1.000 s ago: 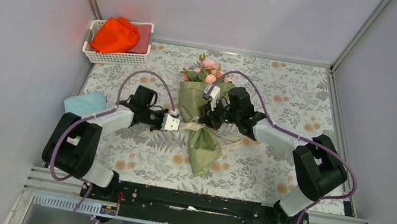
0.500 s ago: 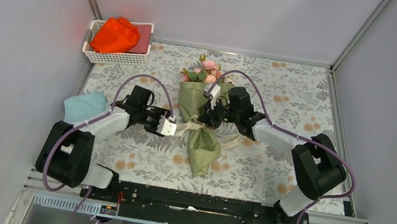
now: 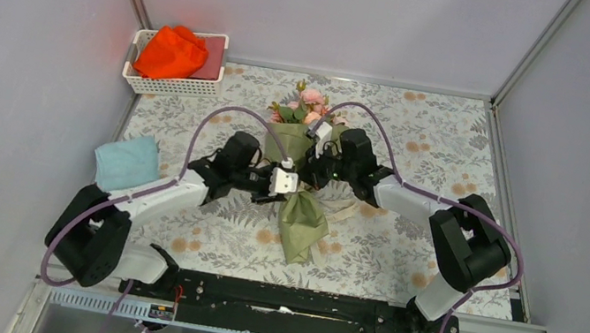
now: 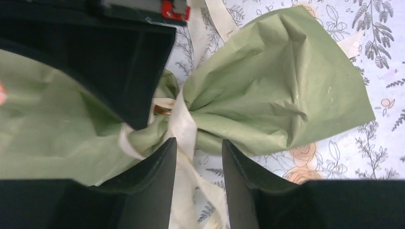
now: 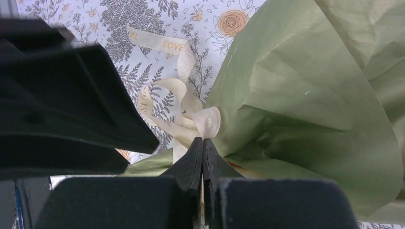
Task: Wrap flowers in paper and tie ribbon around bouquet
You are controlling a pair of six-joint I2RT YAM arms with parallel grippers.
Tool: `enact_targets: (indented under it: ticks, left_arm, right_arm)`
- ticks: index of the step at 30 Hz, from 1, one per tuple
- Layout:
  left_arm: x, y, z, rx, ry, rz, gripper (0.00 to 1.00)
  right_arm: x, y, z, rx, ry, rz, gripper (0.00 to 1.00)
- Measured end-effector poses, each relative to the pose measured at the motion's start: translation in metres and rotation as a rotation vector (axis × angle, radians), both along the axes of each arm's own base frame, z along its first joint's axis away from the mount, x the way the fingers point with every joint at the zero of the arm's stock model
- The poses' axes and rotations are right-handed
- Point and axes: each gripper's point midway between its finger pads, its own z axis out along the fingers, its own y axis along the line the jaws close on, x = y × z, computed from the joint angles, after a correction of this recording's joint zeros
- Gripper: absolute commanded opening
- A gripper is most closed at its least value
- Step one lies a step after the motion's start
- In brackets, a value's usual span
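Note:
The bouquet lies mid-table, a cone of olive-green paper with the pink flowers at its far end. A cream ribbon is cinched round the paper's narrow neck, with loose tails on the cloth. My left gripper is open at that neck, and a ribbon strand runs down between its fingers, against the left one. From the other side my right gripper is shut on a loop of the ribbon at the knot. In the top view the two grippers, left and right, meet over the neck.
A white basket holding an orange-red cloth stands at the back left corner. A light blue cloth lies by the left wall. Grey walls close in the floral tablecloth on three sides.
My left gripper opened, letting go of the ribbon end, and moved right to the bouquet's tied neck. The right gripper stayed shut at the knot.

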Motion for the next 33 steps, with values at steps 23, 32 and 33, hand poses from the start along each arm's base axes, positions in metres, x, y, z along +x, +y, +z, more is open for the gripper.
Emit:
enact_targets:
  ticks: [23,32,33]
  left_arm:
    - [0.034,-0.019,-0.032,-0.009,-0.078,0.175,0.0]
    - [0.05,-0.005,-0.033,0.028,-0.117,0.247,0.0]
    - [0.053,-0.002,-0.033,0.03,-0.119,0.261,0.0]
  right_arm:
    - [0.009,-0.01,-0.001,0.024,0.04,-0.057,0.0]
    - [0.01,-0.012,-0.002,0.024,0.044,-0.058,0.0]
    - [0.01,-0.012,-0.002,0.024,0.045,-0.057,0.0]
